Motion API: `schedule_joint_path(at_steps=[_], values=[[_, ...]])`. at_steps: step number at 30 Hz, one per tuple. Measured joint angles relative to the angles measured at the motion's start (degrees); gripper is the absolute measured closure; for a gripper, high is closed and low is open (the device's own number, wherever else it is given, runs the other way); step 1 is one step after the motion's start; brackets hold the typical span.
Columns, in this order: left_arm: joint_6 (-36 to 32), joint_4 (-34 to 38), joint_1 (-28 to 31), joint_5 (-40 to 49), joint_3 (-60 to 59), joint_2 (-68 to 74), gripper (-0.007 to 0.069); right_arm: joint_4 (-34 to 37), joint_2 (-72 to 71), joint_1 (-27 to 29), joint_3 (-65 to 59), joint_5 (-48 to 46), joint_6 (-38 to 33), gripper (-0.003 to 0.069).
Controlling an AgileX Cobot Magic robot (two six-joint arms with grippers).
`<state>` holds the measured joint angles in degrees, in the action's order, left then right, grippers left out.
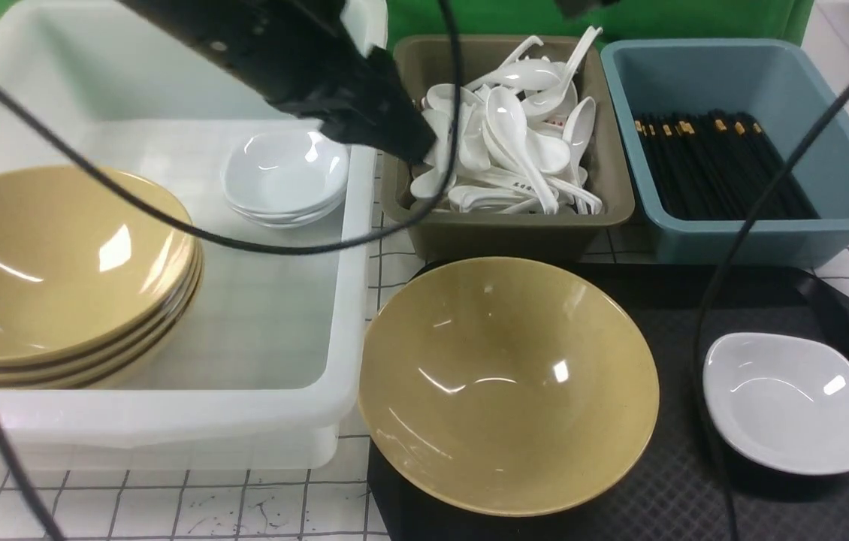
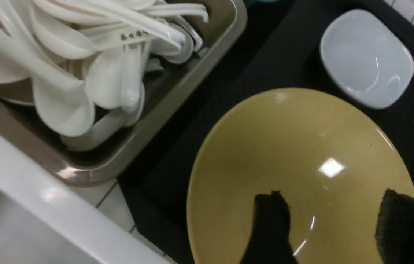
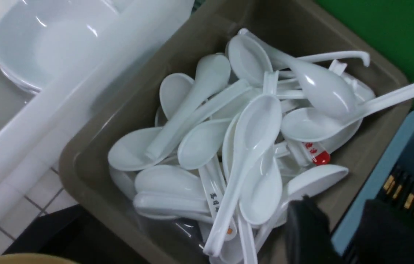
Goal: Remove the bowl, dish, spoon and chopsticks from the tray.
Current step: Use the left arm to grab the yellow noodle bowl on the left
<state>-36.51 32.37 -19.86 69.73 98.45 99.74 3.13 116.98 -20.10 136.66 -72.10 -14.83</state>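
The yellow bowl [image 1: 507,383] [image 2: 302,176] sits on the left part of the black tray [image 1: 695,496] [image 2: 265,55], and the white dish [image 1: 789,402] [image 2: 366,58] sits on its right part. My left gripper [image 2: 331,194] is open and empty; in the left wrist view its fingers show against the bowl, raised clear of it. The left arm [image 1: 364,105] reaches over the olive bin's left edge. My right gripper [image 3: 339,203] hangs open and empty above the border between the olive and blue bins. On the visible part of the tray there is no spoon and no chopsticks.
Behind the tray stand an olive bin [image 1: 507,233] [image 3: 82,157] piled with white spoons and a blue bin [image 1: 762,240] [image 3: 375,172] of black chopsticks. The white bin [image 1: 349,248] on the left holds stacked yellow bowls [image 1: 56,278] and white dishes [image 1: 285,176]. Cables cross the front view.
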Motion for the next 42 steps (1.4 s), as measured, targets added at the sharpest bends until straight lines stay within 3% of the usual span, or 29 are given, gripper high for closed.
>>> schedule_joint_path(at_steps=[5, 7, 9, 14, 24, 34, 39, 40, 42], values=[[7.99, -10.42, -6.92, 0.88, 4.93, 5.46, 0.0149, 0.0, -10.26, 0.0, -11.23, -0.05, -0.26, 0.0597], [9.75, -14.75, -9.44, 0.93, 7.03, 8.27, 0.0136, 0.03, -14.89, 0.0, -18.26, -0.07, -0.51, 0.0621], [10.12, -18.93, -12.07, 0.47, 8.73, 11.86, 0.0132, 0.03, -20.69, 0.0, -26.44, -0.18, -0.96, 0.0624], [9.68, -21.63, -13.41, -3.21, 8.89, 17.26, 0.013, 0.03, -27.64, 0.0, -38.88, -0.25, -3.17, 0.0624], [9.63, -23.73, -13.35, -7.16, 9.19, 19.74, 0.0128, 0.03, -29.05, 0.0, -43.69, 0.47, -3.4, 0.0623], [10.32, -25.95, -13.35, -2.37, 9.25, 24.39, 0.0131, 0.03, -29.05, 0.0, -43.69, 1.0, -3.4, 0.0623], [10.58, -25.97, -13.35, -1.98, 9.25, 26.03, 0.0231, 0.03, -29.05, 0.0, -43.69, 1.07, -3.45, 0.0623], [11.19, -25.82, -13.35, -1.91, 9.25, 26.05, 0.0326, 0.03, -29.05, 0.0, -43.69, 1.14, -3.45, 0.0623], [11.28, -25.37, -13.35, -0.75, 9.34, 25.86, 0.042, 0.03, -29.05, 0.0, -43.69, 1.49, -3.45, 0.0623]])
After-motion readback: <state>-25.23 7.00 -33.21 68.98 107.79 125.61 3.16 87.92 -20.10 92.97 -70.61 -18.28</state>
